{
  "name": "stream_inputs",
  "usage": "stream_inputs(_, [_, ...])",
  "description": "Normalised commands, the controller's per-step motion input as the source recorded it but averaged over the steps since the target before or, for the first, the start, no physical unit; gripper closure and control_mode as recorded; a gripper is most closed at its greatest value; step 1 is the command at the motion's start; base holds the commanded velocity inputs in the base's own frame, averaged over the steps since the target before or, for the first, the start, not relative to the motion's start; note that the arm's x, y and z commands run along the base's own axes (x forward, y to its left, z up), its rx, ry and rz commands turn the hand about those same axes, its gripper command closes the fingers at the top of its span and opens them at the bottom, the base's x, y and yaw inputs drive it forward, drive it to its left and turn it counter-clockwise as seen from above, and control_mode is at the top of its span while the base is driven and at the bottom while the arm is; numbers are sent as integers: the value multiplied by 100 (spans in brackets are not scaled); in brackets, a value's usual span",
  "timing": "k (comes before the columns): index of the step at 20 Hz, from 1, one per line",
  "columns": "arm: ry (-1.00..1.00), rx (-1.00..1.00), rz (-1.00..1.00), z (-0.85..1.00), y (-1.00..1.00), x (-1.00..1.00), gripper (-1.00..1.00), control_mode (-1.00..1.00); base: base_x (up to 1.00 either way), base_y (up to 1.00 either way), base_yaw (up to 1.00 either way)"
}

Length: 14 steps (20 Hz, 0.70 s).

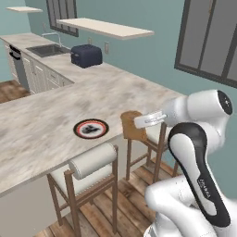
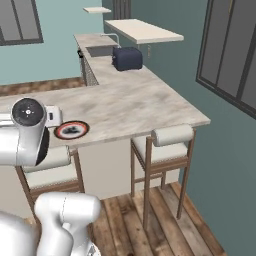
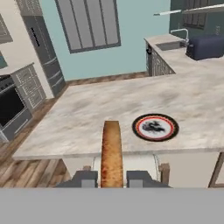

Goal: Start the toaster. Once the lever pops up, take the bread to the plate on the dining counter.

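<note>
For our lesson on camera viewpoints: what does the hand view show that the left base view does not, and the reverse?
Hand view adds: an oven at the left, and the bread seen edge-on in the shut gripper. Left base view adds: the arm and the legs of the stools. Both share: the plate on the counter, with the toaster near the sink beyond.

One toaster [image 1: 86,55], one plate [image 1: 91,128], one bread [image 3: 111,151], two stools [image 1: 88,173].
</note>
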Motion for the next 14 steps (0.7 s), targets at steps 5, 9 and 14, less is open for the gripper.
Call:
stream_inputs(5, [2,9,28,0,0,60,100,-100,0,0,0])
stream_inputs(9, [6,1,10,0,12,50,100,-100,0,0,0])
stream_inputs(14, [13,0,0,-2,3,21,100,-100,0,0,0])
